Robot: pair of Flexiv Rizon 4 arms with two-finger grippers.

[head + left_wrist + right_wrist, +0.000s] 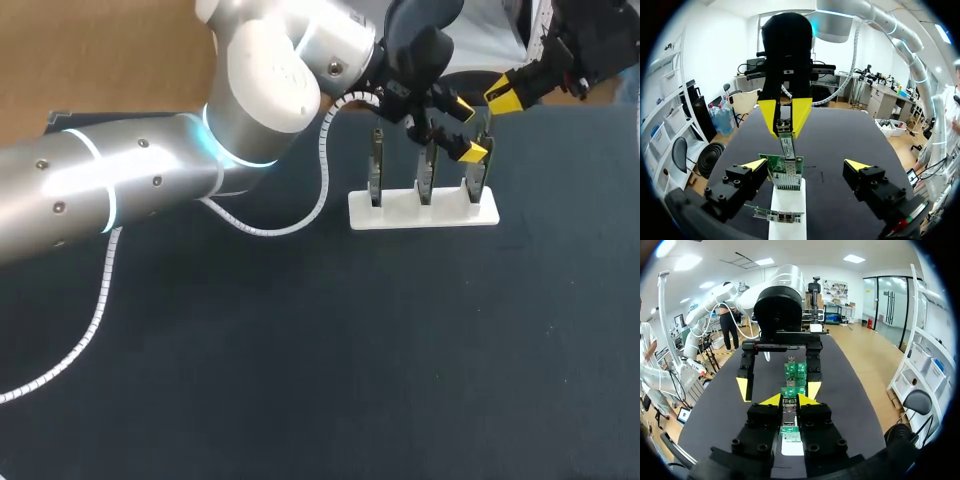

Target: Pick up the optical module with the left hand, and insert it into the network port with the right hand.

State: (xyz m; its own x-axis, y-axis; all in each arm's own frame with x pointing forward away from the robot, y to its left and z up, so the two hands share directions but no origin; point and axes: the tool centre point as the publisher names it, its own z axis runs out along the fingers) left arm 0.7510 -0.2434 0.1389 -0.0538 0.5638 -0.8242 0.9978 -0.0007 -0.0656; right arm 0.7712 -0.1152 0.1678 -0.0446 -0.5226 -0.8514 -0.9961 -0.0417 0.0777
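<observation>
A white stand (pixel 422 212) carries three upright green port boards. My right gripper (pixel 500 98) comes in from the far right and is shut on the slim optical module (pixel 789 412). In the left wrist view the module (pixel 786 146) hangs from the right gripper (pixel 785 117), its lower end at the port of the farthest board (pixel 785 172). My left gripper (pixel 805 165) stands open, empty, with a finger on each side of that board. In the head view the left gripper (pixel 466 130) is over the stand's right end.
The dark table mat (pixel 300 360) spreads around the stand. A white coiled cable (pixel 95 320) from my left arm trails across the mat's left side. The other two boards (pixel 375 180) stand left of the grippers on the stand.
</observation>
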